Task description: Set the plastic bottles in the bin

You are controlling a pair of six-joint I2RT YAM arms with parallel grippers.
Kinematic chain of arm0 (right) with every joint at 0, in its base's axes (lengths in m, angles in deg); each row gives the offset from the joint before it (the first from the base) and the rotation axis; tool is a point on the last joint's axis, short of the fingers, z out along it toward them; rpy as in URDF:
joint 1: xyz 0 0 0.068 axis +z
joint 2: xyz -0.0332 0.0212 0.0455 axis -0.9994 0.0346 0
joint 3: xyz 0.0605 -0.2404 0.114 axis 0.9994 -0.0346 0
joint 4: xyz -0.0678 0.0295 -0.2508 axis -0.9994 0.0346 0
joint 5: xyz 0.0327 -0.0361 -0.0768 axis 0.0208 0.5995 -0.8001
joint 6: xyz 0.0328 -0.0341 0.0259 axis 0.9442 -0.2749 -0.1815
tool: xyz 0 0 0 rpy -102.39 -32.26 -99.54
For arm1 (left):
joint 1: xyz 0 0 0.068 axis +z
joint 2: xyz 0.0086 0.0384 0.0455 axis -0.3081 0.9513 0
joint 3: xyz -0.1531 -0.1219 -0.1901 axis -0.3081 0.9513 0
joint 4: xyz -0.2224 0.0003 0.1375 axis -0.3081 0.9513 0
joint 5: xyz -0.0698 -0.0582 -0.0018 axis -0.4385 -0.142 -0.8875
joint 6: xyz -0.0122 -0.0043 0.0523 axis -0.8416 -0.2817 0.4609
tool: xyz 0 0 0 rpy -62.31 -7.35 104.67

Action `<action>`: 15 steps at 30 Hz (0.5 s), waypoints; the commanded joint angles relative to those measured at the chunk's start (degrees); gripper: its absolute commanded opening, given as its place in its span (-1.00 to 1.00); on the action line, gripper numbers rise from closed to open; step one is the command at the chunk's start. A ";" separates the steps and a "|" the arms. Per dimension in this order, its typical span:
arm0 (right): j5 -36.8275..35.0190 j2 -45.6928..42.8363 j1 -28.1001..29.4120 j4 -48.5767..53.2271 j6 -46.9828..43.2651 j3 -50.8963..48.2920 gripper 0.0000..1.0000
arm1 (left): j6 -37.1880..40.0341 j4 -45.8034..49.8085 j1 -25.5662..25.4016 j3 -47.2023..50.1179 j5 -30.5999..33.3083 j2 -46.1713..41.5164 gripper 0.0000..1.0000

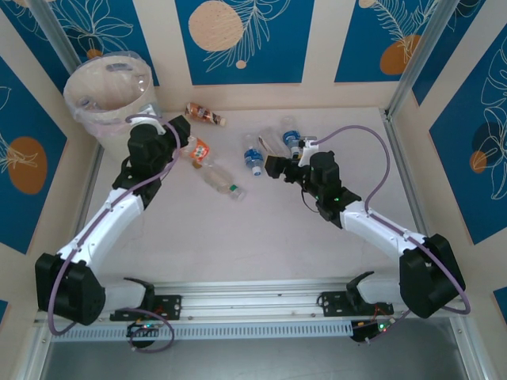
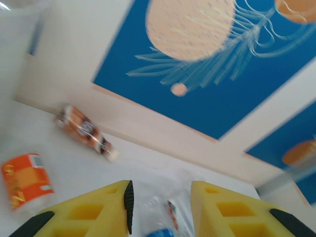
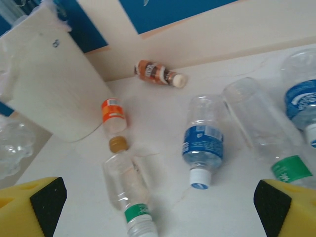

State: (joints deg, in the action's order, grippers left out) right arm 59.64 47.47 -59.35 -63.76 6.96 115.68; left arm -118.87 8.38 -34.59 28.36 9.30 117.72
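Right end effector (image 3: 159,202) gapes wide over clear plastic bottles (image 3: 203,145) lying on table (image 3: 158,123).
Left end effector (image 2: 160,192), narrow, reaches beside bin (image 1: 103,119).

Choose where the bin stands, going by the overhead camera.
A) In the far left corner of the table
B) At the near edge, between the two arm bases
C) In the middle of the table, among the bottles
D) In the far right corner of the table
A: the top view shows the bin in the far left corner of the table.
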 commanded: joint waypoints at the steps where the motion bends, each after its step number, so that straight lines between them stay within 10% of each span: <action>1: -1.41 -0.90 -0.10 -0.84 -1.38 2.29 0.99 | 1.52 -9.19 0.95 2.43 14.18 -3.47 -1.00; 15: 0.05 -0.60 0.16 -1.81 1.23 3.32 0.99 | 22.36 -23.83 7.52 -13.15 21.59 6.13 -1.00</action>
State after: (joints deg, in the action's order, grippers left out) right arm 59.75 47.80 -59.33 -64.37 7.59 117.43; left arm -103.11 -9.39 -29.37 19.53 29.45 121.18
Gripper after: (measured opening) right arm 0.995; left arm 0.347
